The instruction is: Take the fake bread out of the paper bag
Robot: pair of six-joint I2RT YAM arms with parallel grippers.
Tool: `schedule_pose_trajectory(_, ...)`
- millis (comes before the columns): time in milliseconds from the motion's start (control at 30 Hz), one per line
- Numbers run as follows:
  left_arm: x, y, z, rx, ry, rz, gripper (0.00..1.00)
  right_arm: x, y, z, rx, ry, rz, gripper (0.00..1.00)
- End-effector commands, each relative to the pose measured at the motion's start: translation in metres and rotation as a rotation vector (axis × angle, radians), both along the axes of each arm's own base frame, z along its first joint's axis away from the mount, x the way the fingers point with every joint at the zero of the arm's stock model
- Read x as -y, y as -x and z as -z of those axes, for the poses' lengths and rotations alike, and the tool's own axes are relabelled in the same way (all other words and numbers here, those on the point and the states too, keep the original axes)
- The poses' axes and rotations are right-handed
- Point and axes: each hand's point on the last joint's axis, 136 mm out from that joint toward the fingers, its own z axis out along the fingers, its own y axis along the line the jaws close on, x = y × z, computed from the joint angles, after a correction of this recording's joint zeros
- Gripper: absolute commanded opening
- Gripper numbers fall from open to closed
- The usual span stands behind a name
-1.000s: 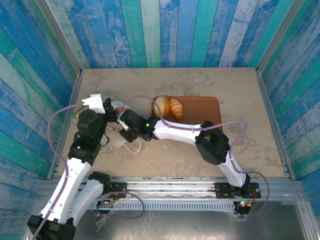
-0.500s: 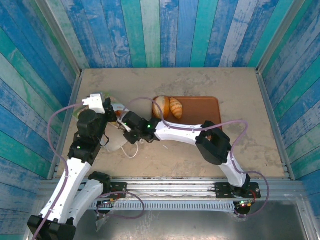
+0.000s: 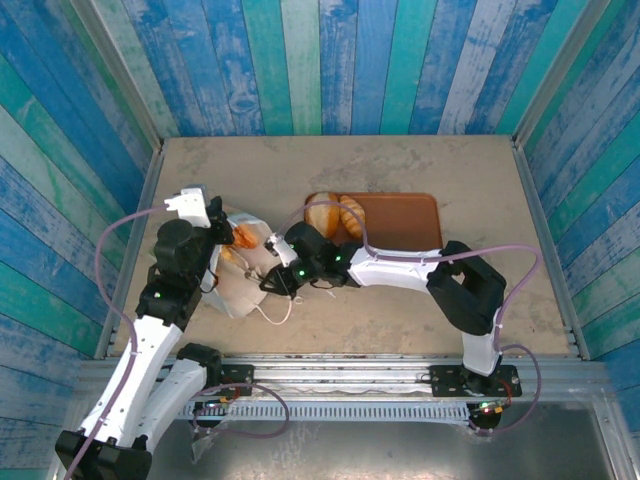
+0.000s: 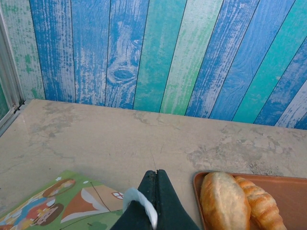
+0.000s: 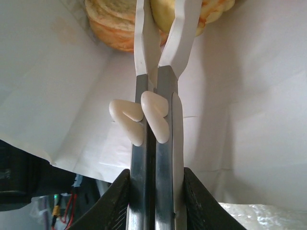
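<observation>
Left table edge point(image 3: 158, 170), paper bag point(image 3: 240, 290), right hand point(image 5: 162, 9) seemingly gripping bread point(image 5: 211, 12)

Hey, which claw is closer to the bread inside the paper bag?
Right. The right claw reaches inside the paper bag, with its fingertips on either side of the fake bread. The left claw is shut on a white bit of the bag, outside it.

Lab test cell: blue-green plank walls point(image 3: 330, 60), metal-framed table point(image 3: 400, 160).

Matt white paper bag point(image 3: 238, 288), smooth plastic-looking fake bread point(image 4: 223, 201), weathered painted wood walls point(image 3: 320, 60)
</observation>
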Motion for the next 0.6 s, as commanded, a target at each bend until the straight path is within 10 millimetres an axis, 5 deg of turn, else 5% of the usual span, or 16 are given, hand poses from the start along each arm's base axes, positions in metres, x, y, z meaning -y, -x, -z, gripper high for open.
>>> schedule_pose_trajectory(0, -0.002, -0.002, -0.005, 0.007, 0.003, -0.006, 0.00, -0.014, 0.015, -0.049, -0.035, -0.172, -0.069, 0.27)
schedule_pose_trajectory(300, -0.001, -0.004, -0.001, -0.015, -0.005, -0.008, 0.00, -0.003, 0.018, -0.078, -0.040, -0.262, -0.063, 0.28)
schedule_pose_trajectory(567, -0.002, -0.006, 0.001, -0.026, -0.009, -0.016, 0.00, 0.021, 0.025, -0.045, -0.162, -0.158, 0.018, 0.32)
